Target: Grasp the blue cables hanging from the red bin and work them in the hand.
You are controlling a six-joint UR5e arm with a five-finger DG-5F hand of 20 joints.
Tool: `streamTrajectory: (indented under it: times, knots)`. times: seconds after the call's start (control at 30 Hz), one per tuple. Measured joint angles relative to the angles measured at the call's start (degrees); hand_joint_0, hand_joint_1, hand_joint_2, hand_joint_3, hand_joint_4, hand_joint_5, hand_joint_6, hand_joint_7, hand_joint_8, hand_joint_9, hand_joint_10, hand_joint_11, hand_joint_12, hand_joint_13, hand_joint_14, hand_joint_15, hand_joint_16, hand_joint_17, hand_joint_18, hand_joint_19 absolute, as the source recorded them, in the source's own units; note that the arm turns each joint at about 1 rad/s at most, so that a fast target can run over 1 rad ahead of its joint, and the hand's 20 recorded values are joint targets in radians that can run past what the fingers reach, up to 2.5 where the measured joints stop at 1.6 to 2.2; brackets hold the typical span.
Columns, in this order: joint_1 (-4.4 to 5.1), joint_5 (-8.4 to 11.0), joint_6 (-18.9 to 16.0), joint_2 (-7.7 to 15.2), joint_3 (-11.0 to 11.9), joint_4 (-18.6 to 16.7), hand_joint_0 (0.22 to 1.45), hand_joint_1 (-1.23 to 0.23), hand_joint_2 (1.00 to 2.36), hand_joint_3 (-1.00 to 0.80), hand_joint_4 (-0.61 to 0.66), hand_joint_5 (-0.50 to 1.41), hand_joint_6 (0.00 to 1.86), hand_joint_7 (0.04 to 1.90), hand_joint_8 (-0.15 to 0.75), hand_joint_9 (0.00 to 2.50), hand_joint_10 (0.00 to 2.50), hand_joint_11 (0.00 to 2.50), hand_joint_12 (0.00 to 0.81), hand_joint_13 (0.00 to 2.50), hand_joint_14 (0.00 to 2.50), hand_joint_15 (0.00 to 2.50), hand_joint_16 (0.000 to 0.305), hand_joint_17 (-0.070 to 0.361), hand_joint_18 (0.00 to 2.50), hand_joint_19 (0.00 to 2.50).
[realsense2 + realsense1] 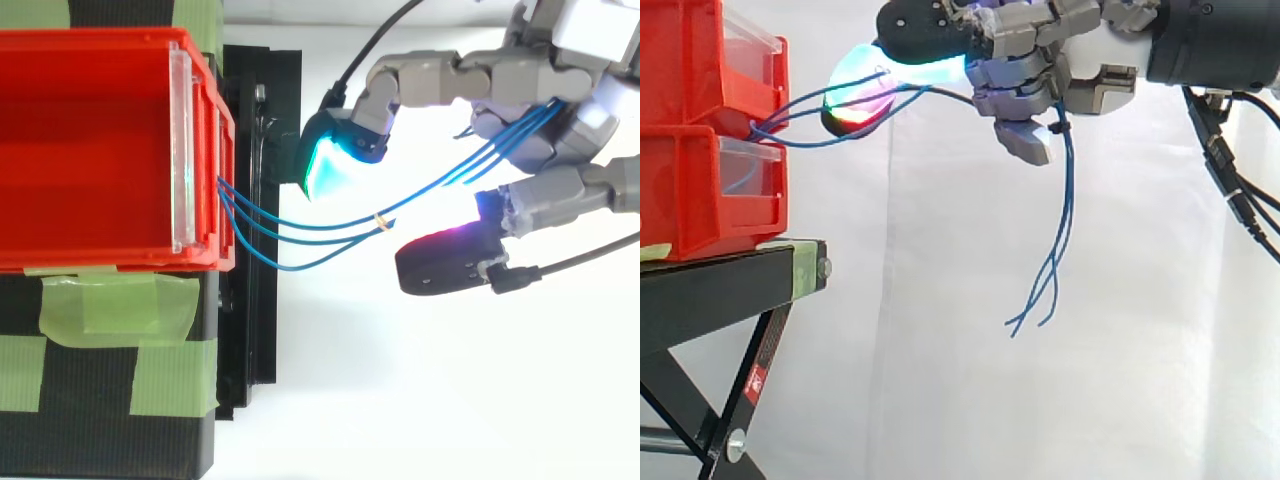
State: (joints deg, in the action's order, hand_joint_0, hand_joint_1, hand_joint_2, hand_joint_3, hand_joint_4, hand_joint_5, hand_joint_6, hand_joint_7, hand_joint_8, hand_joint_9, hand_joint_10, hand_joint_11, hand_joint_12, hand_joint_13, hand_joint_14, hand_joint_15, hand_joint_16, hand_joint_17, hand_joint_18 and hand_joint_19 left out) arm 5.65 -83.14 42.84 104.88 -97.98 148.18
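- From my remote seat I see the hand [1035, 65] [545, 75] high and to the right of the bin [680, 60] [90, 150], level with its upper part in the side view.
- The hand is closed on the cables [1070, 190] [497, 143]: curled fingers near the palm clamp the blue strands, while other fingers reach back toward the bin.
- The glowing pads [865, 90] [325, 165] sit just off the bin's front, one cyan-green and one magenta, apart from each other with the cables running between them in the top view.
- The cables come out over the top of the lower bin's front, sag a little, then rise away from the bin into the hand.
- Past the grip, on the side away from the bin, their loose ends hang straight down, free in the air, ending well below the stand's [720, 285] top.
- A small yellow band [380, 222] ties the strands together between bin and hand.
- The bin sits on a second red one on the black stand, with green tape [110, 305] beside it.
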Motion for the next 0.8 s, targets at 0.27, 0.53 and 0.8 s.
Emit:
streamTrajectory:
  times: [0.27,0.53,0.8]
  knots:
    - [0.13,0.00,-0.29,0.00,0.01,0.00,0.99,-0.64,1.02,-0.46,0.27,0.17,0.01,1.09,0.577,1.93,2.50,2.50,0.723,2.08,2.50,2.09,0.213,0.160,2.50,0.74]
    - [0.14,-0.06,-0.66,-0.01,0.01,0.99,0.89,-0.61,1.01,-0.67,0.29,0.15,0.01,1.09,0.577,1.93,2.50,2.50,0.723,2.08,2.50,2.09,0.213,0.160,2.50,0.74]
    - [0.21,-0.25,-3.13,-0.03,0.05,2.41,1.00,-0.62,1.02,-0.47,0.30,0.17,0.01,1.10,0.577,1.93,2.50,2.50,0.723,2.08,2.50,2.09,0.213,0.160,2.50,0.74]
